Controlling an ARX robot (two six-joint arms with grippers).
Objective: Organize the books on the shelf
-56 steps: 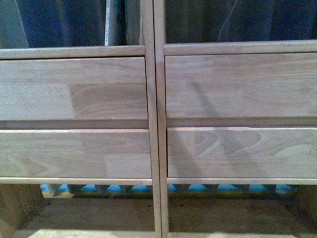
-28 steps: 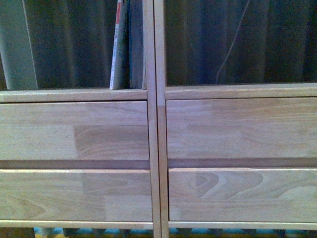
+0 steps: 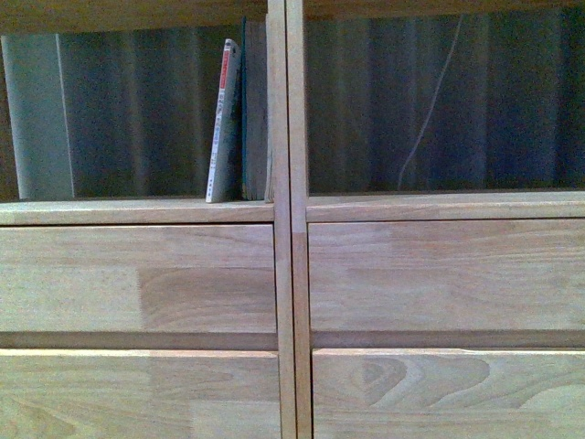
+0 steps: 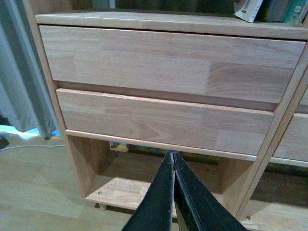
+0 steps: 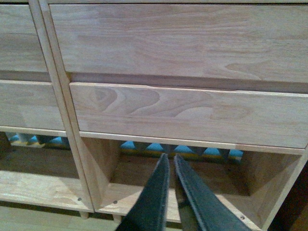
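Note:
The light wood shelf (image 3: 283, 210) fills the front view, two columns with plain drawer fronts. A thin whitish book (image 3: 222, 128) with red print on its spine stands leaning in the left column's open compartment, beside darker books (image 3: 254, 119) against the centre post. Neither arm shows in the front view. My left gripper (image 4: 173, 156) is shut and empty, low before the left column's drawers (image 4: 163, 91); book bottoms (image 4: 250, 9) show at that view's upper edge. My right gripper (image 5: 170, 159) is shut and empty before the right column's bottom opening (image 5: 192, 178).
A grey curtain (image 4: 21, 86) hangs beside the shelf's left side, over a wood floor (image 4: 33, 192). A pale upright panel (image 3: 37, 119) stands at the left of the open compartment. A thin cord (image 3: 430, 101) hangs behind the right compartment. Blue and yellow matting (image 5: 159, 147) shows behind the bottom opening.
The front view has risen: the drawers slid down the frame and the open compartment with the whitish book came fully into view.

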